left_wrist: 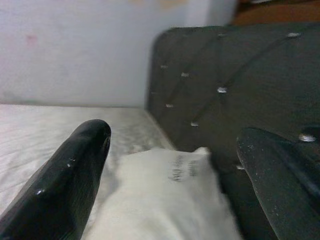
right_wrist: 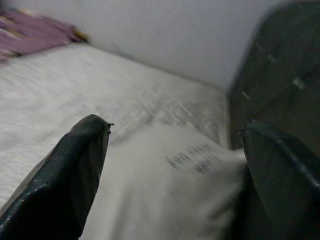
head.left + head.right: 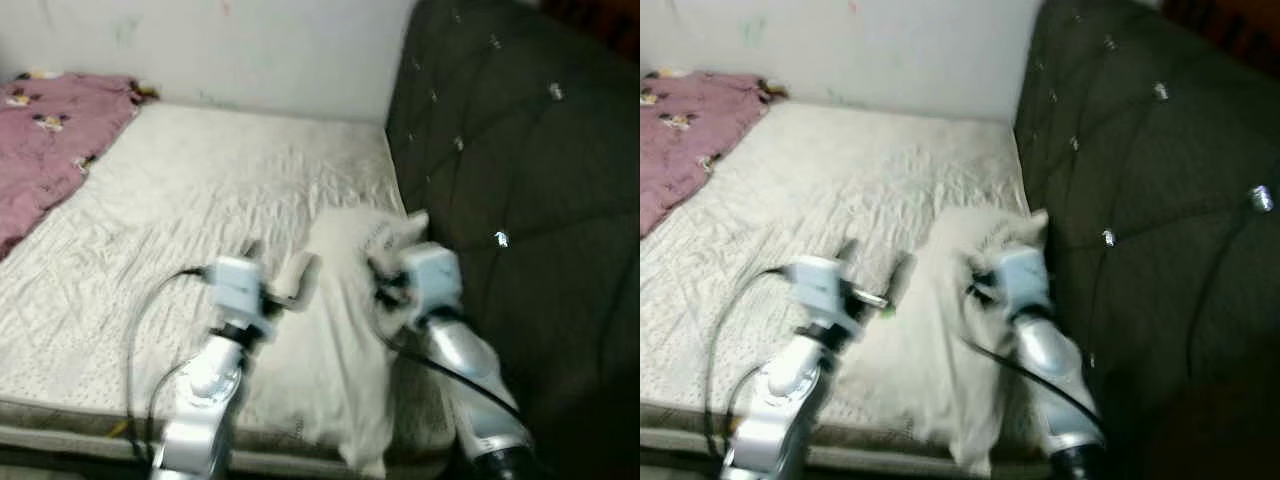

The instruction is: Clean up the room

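left tool [image 1: 170, 145] spread | right tool [image 2: 175, 135] spread | both over white pillow [image 3: 345, 300] on bed [image 3: 180, 200]

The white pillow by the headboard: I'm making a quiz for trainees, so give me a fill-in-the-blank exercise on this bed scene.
1. The white pillow lies on the mattress right beside the dark tufted ____.
2. The blanket bunched at the far left corner of the bed is ____ in colour.
3. In both wrist views, the fingers of the left gripper and of the right gripper stand ____.

Missing words: headboard; pink; open
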You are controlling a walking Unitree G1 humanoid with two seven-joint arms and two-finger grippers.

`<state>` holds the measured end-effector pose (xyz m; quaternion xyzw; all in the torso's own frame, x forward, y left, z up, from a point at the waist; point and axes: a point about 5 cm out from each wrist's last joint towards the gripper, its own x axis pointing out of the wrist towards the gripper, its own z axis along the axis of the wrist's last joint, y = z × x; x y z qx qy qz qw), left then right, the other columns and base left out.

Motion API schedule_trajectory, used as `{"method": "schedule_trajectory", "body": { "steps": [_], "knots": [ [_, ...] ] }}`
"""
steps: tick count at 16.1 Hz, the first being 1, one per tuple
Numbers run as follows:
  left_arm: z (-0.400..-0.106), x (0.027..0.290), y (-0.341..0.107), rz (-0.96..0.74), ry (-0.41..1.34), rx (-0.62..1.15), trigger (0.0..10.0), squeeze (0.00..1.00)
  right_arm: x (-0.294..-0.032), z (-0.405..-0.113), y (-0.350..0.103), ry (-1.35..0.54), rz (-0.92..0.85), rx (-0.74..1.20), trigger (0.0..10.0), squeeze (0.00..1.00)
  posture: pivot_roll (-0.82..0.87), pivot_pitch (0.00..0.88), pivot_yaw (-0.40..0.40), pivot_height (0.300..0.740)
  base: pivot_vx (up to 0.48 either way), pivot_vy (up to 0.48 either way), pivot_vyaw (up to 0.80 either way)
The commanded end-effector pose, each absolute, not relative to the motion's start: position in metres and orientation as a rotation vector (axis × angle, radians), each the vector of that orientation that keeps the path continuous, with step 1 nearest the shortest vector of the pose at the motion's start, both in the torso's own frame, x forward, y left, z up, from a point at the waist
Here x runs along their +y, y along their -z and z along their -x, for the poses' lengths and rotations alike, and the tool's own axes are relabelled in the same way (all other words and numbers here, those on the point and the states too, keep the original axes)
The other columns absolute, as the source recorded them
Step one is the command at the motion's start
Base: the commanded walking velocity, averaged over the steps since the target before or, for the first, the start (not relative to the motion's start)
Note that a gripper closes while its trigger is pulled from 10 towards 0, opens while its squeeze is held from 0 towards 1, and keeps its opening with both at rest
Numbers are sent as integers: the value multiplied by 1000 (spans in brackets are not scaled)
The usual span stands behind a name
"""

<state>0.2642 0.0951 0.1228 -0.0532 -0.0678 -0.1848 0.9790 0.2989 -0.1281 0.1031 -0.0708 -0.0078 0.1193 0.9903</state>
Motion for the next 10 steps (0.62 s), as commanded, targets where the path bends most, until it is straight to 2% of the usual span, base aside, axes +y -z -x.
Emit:
{"method": "schedule_trajectory", "body": {
  "steps": [1, 10],
  "knots": [
    [-266, 108, -125, 96, 324, -144, 10000, 0, -111, -302, -114, -288, 122, -63, 10000, 0, -85, 0, -43, 740, 0, 0, 0],
    [-268, 110, -125, 89, 283, -140, 10000, 0, -112, -302, -113, -286, 117, -52, 10000, 0, -78, 0, -42, 740, 0, 0, 0]
  ]
}}
